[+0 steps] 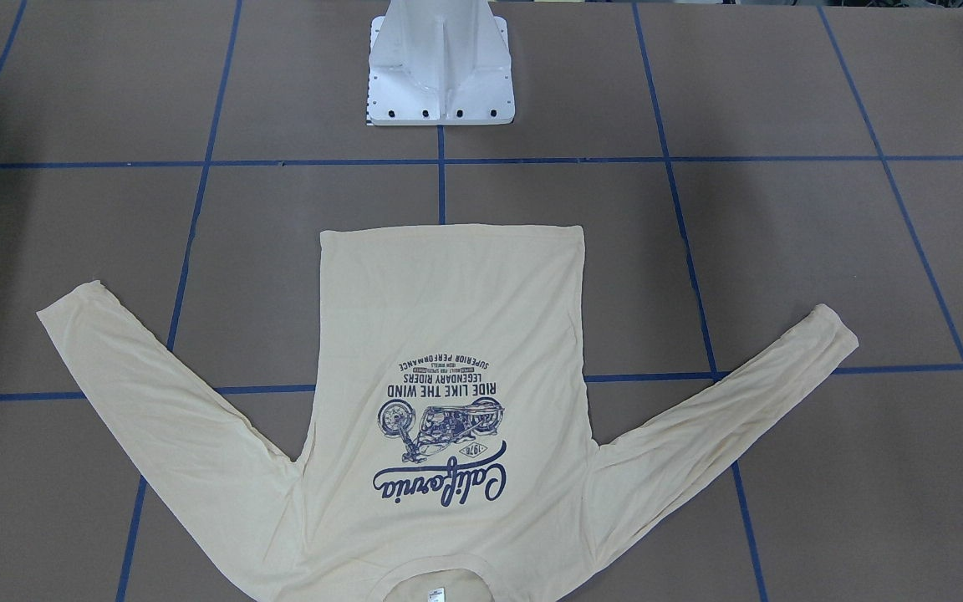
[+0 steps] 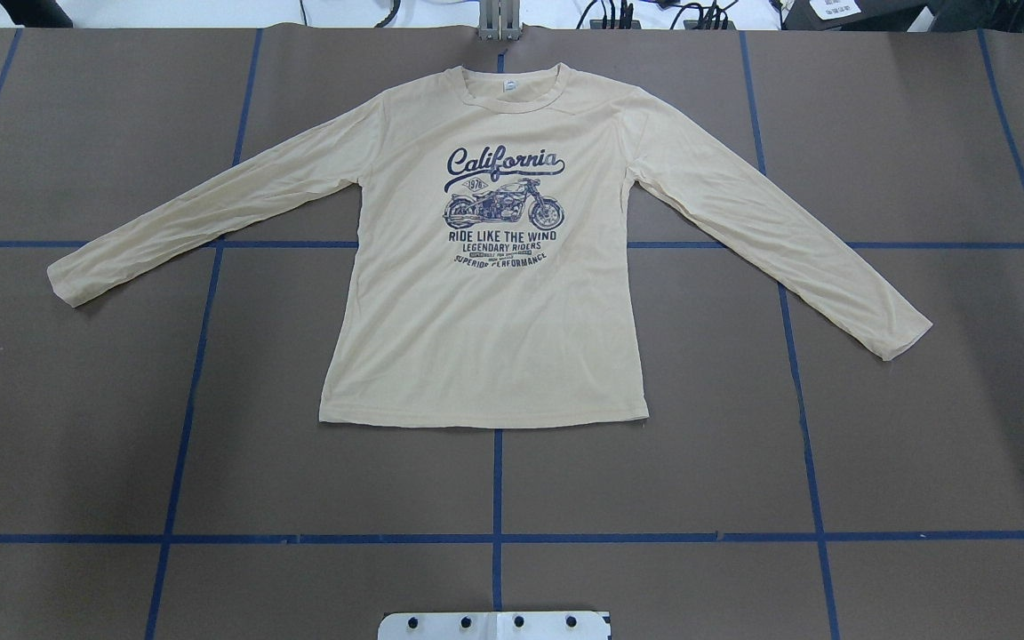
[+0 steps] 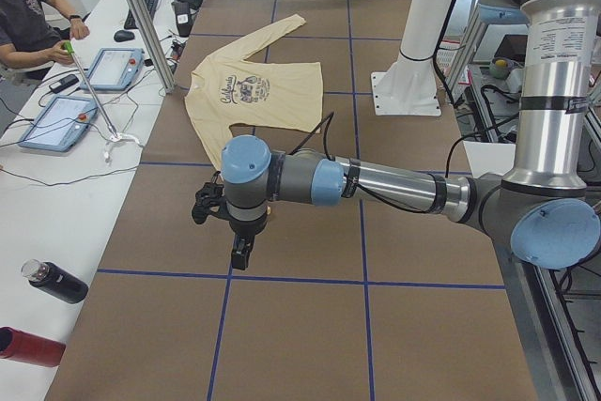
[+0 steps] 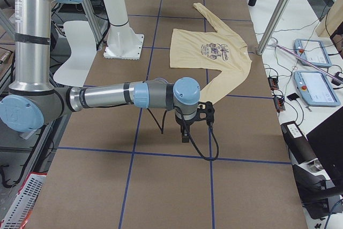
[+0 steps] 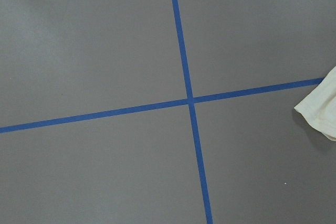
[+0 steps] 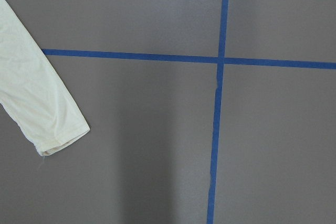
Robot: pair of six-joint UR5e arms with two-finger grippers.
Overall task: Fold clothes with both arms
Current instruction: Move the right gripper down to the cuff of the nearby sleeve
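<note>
Claw gaps, left claw [image 3: 240,257] and right claw [image 4: 184,135]: you cannot tell. Your pale cream long-sleeved knit shirt [image 2: 485,338] lies flat on the brown desk [image 2: 654,480]; every fold remains.

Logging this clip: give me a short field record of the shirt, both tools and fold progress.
shirt: flat on the table, print up, sleeves spread, collar away from the robot
left tool: over the table, off the shirt; open or shut cannot be told
right tool: likewise, on the other sleeve's side; cannot be told
folds done: none
</note>
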